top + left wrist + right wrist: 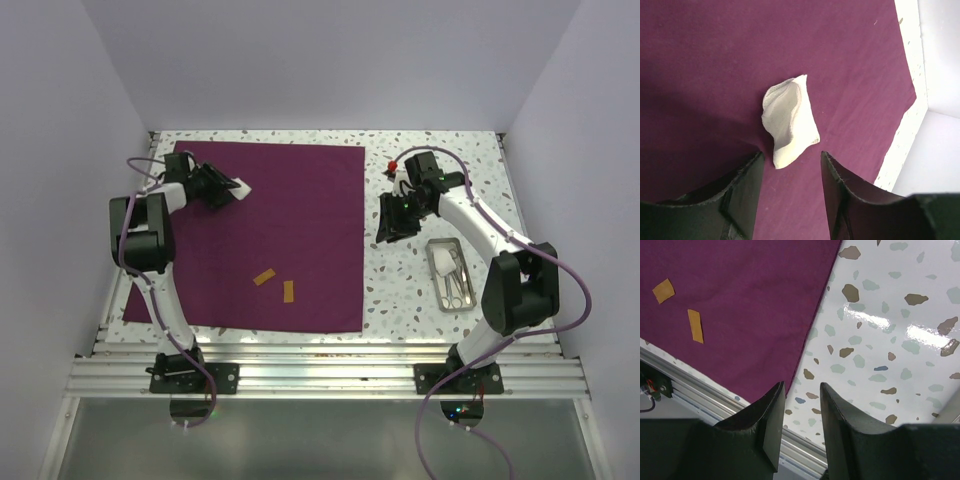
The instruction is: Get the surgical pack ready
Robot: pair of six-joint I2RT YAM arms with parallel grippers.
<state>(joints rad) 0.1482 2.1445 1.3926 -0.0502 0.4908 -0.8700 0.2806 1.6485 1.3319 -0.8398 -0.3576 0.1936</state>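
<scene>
Cloth point(280, 240) lies flat on the table. Left claw point(791, 154) is spread over loose gauze point(789, 120); right claw point(802, 386) is spread, empty, beside the cloth's edge. Risk: a low grasp would pinch cloth along with gauze and rumple the sheet.

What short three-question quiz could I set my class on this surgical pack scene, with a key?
1. True or false: the white gauze pad lies loose on the purple cloth, ahead of the open left gripper, not pinched by it.
2. Where is the metal tray? A: on the cloth. B: on the speckled tabletop, right of the cloth. C: held in the air.
3. Fill in: ___ orange strips lie on the cloth near its front edge.

Key: 1 true; 2 B; 3 two.
</scene>
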